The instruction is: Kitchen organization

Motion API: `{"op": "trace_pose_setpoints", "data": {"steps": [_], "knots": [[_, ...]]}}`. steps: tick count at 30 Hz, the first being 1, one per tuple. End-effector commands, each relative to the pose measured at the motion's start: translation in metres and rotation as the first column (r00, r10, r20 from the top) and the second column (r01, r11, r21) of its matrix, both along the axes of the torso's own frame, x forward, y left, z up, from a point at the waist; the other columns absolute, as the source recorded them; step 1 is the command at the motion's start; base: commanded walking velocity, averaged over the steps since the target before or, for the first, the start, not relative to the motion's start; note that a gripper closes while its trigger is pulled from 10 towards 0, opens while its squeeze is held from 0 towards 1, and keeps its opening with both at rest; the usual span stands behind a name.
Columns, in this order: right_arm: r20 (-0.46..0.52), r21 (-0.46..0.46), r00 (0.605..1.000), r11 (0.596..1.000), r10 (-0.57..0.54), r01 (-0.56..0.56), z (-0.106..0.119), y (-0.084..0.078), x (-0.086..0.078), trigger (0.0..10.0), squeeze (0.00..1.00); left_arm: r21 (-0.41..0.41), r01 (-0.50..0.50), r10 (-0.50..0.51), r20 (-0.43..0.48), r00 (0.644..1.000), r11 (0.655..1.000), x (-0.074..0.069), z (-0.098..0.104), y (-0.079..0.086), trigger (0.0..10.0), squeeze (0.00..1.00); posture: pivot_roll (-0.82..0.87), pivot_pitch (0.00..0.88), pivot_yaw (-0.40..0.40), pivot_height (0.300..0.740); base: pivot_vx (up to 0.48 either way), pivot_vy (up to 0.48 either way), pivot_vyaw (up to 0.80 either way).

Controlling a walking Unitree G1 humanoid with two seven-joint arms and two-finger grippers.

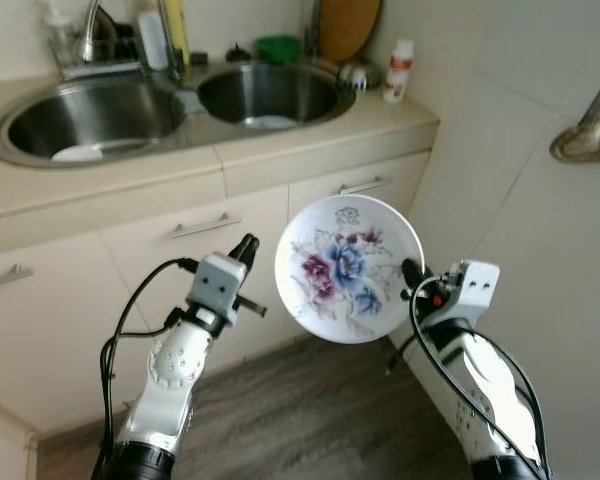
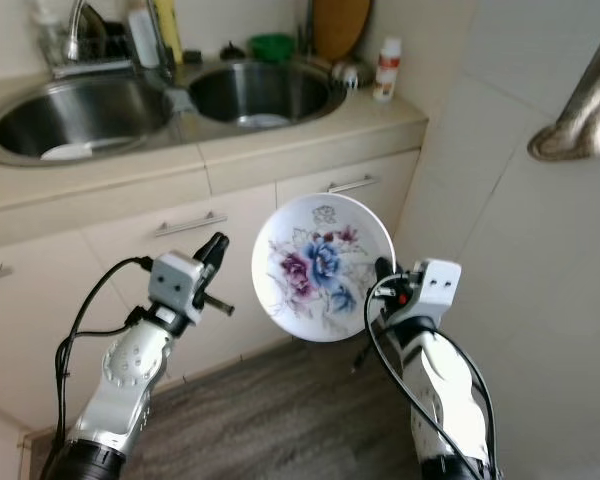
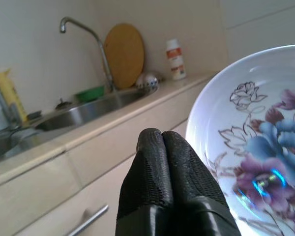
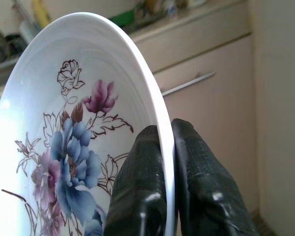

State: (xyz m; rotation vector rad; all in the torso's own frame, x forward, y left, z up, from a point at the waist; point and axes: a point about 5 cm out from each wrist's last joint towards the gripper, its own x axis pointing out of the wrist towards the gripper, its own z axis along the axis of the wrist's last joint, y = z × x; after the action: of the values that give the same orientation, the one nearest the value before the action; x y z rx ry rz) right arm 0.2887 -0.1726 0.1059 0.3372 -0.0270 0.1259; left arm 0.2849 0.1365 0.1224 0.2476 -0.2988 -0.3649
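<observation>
Right gripper (image 4: 168,162): fingers pinched on the rim of the plate (image 1: 348,268), one finger on the painted face, one on the back. Plate is held nearly on edge in mid-air, floral face turned toward the left arm and the camera, rim edge-on to the right wrist.

Left gripper (image 3: 162,147): fingers pressed together, holding nothing. It sits just beside the plate's left rim, apart from it, aimed up at the cabinets.

Plate hangs in front of the cabinet doors (image 1: 215,255), below the counter edge (image 1: 320,145). Double sink (image 1: 85,120) lies up and to the left of the plate; the right basin (image 1: 270,95) is the nearer one.

Judgement: the plate likely goes up to the counter or sink. The right arm carries it; lift must clear the counter edge first, since the plate's top rim is below it.
</observation>
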Motion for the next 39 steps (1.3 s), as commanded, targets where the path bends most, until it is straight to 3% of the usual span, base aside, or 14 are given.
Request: {"op": "trace_pose_setpoints", "data": {"steps": [1, 5, 7, 9, 12, 23, 39], "knots": [[0.054, 0.014, 0.998, 0.999, -0.043, 0.043, 0.015, -0.013, 0.002, 0.0, 0.00, -0.011, 0.036, -0.036, 0.011, 0.999, 0.999, -0.001, 0.002, -0.010, 10.0, 0.00, 0.11, 0.000, -0.051, 0.740, 0.330, 0.000, 0.00], [0.176, -0.032, 0.984, 0.999, -0.031, 0.037, 0.050, -0.009, 0.015, 0.0, 0.00, -0.017, 0.036, -0.035, 0.021, 0.999, 0.999, -0.001, 0.004, -0.010, 10.0, 0.00, 0.11, 0.000, -0.051, 0.740, 0.310, 0.000, 0.00], [0.183, -0.037, 0.983, 0.999, -0.029, 0.037, 0.053, -0.008, 0.016, 0.0, 0.00, -0.017, 0.036, -0.036, 0.021, 0.999, 0.999, -0.001, 0.004, -0.010, 10.0, 0.00, 0.11, 0.000, -0.051, 0.740, 0.296, 0.000, 0.00], [0.255, -0.078, 0.967, 0.997, 0.015, 0.005, 0.075, 0.001, 0.021, 0.0, 0.00, -0.019, 0.038, -0.038, 0.022, 0.999, 0.999, 0.000, 0.004, -0.010, 10.0, 0.00, 0.11, 0.000, -0.053, 0.740, 0.294, 0.000, 0.00], [0.302, -0.138, 0.952, 0.990, 0.059, -0.018, 0.089, 0.012, 0.024, 0.0, 0.00, -0.024, 0.038, -0.037, 0.029, 0.999, 0.999, 0.000, 0.004, -0.011, 10.0, 0.00, 0.11, 0.000, -0.056, 0.740, 0.286, 0.000, 0.00], [0.296, -0.236, 0.943, 0.968, 0.154, -0.084, 0.090, 0.034, 0.023, 0.0, 0.00, -0.044, 0.027, -0.025, 0.055, 0.998, 0.999, -0.001, 0.008, -0.010, 10.0, 0.00, 0.11, 0.000, -0.063, 0.740, 0.275, 0.000, 0.65], [0.398, -0.260, 0.904, 0.964, 0.155, -0.051, 0.117, 0.040, 0.025, 0.0, 0.00, -0.046, 0.031, -0.028, 0.062, 0.998, 0.998, -0.001, 0.009, -0.012, 10.0, 0.00, 0.11, 0.000, -0.061, 0.740, 0.263, 0.000, 0.79]]}}
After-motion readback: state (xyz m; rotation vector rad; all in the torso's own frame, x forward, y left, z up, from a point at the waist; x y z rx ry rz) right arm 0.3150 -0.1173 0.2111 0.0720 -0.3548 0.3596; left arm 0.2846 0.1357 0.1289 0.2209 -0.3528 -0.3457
